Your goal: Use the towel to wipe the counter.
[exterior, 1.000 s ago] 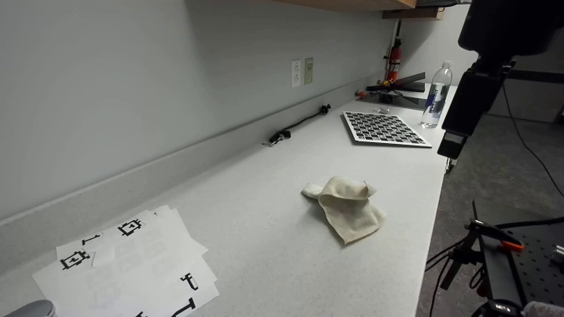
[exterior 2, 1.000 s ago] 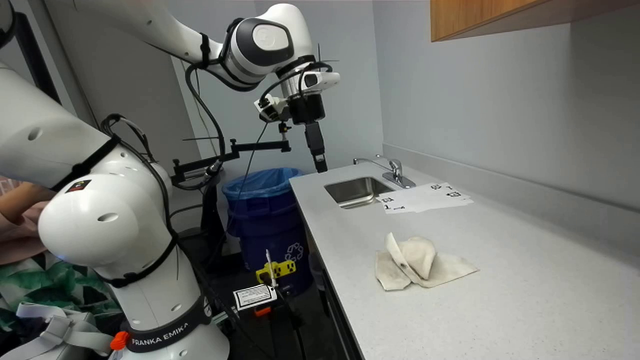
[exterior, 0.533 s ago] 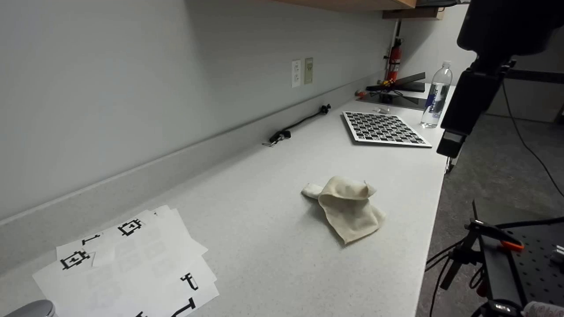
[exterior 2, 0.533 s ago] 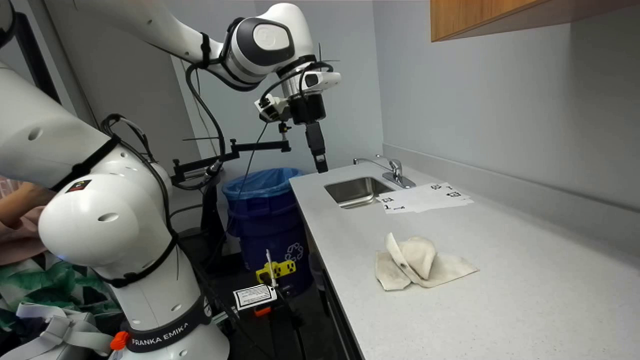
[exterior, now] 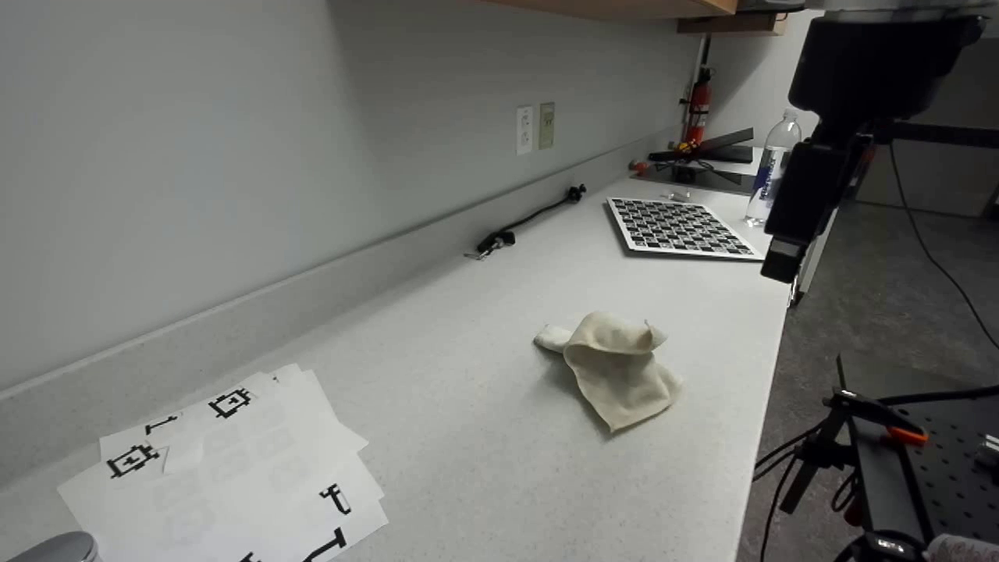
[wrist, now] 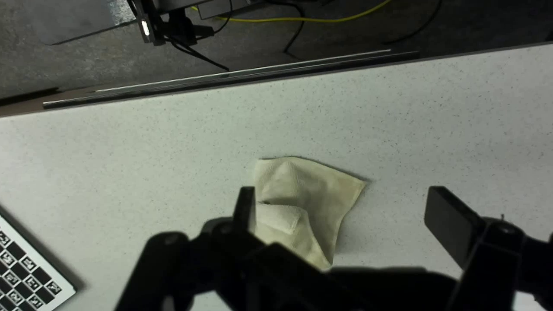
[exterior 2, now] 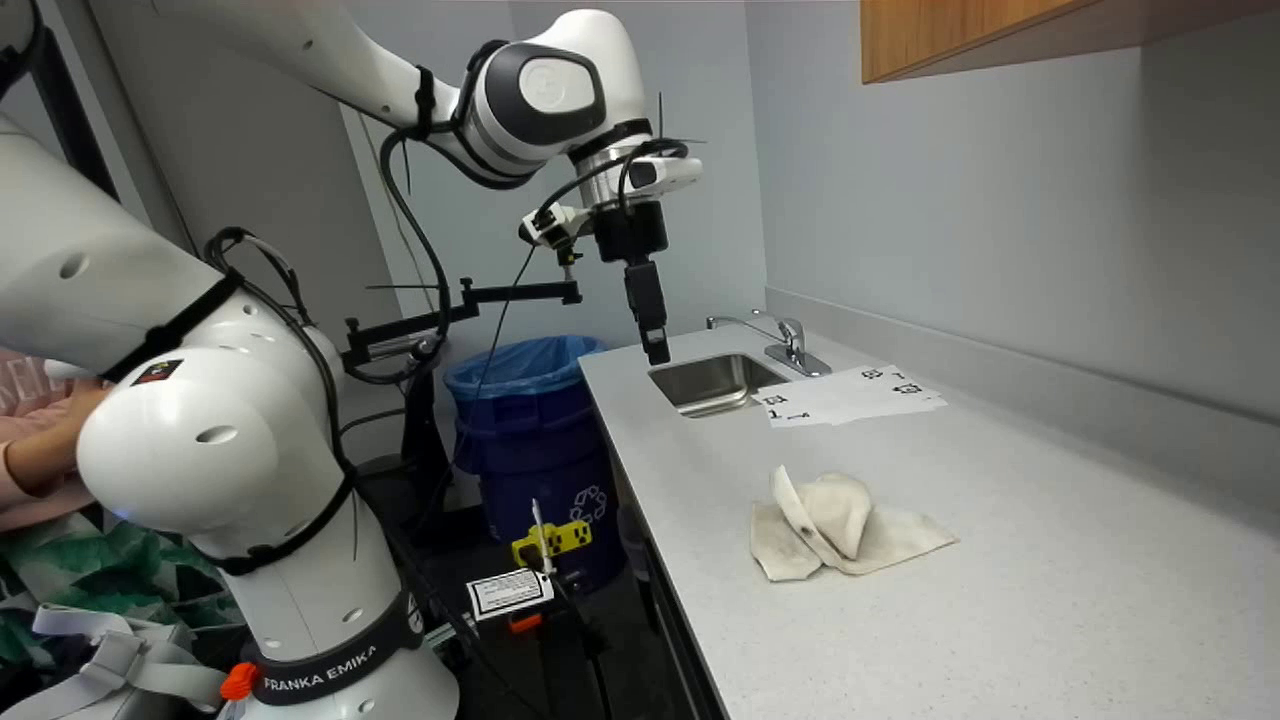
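The towel [exterior: 624, 375], a crumpled cream cloth, lies on the white counter [exterior: 468, 367] with part of it folded up. Both exterior views show it in full, the towel [exterior 2: 845, 520] resting apart from anything else. My gripper [exterior 2: 655, 348] hangs in the air, pointing down, higher than the towel and not touching it. In the wrist view my gripper [wrist: 342, 192] is wide open with nothing held. Seen from there, the towel [wrist: 315, 194] shows between the fingers, closer to the left one, which covers some of its edge.
Paper sheets with black marks [exterior: 234, 460] lie at one end, by the sink [exterior 2: 715, 385] and faucet [exterior 2: 790, 350]. A checkered board [exterior: 683, 226] and a water bottle [exterior: 773, 172] stand toward the opposite end. A black cable [exterior: 538, 215] runs along the back edge. A wooden cabinet [exterior 2: 1000, 35] overhangs.
My gripper has shifted a little inward from the counter's front edge and slightly lower, mostly in the last half second. The towel has not moved.
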You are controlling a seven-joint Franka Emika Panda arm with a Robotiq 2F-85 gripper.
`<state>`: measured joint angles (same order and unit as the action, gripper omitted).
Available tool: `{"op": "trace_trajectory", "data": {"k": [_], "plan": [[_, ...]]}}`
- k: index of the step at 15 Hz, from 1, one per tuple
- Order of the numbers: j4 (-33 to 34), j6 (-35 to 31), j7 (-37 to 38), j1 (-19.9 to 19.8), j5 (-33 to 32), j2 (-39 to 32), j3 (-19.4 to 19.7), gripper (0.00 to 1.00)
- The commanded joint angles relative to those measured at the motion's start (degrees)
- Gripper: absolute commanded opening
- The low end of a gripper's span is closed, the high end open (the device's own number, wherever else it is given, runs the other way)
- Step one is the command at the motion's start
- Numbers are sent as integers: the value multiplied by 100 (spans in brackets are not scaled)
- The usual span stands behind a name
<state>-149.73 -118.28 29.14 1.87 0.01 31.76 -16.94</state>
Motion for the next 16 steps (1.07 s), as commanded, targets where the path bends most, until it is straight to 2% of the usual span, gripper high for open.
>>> {"op": "trace_trajectory", "data": {"k": [1, 6, 10, 11, 16], "plan": [[-301, -647, -461, 105, -53, -165, 247, 100], [-445, -1489, -1065, 127, -95, -690, 390, 100], [-279, -1685, -1333, 88, -298, -1063, 415, 100], [-413, -1557, -1117, 105, -244, -856, 380, 100], [-408, -1563, -1119, 105, -249, -914, 390, 100]]}}
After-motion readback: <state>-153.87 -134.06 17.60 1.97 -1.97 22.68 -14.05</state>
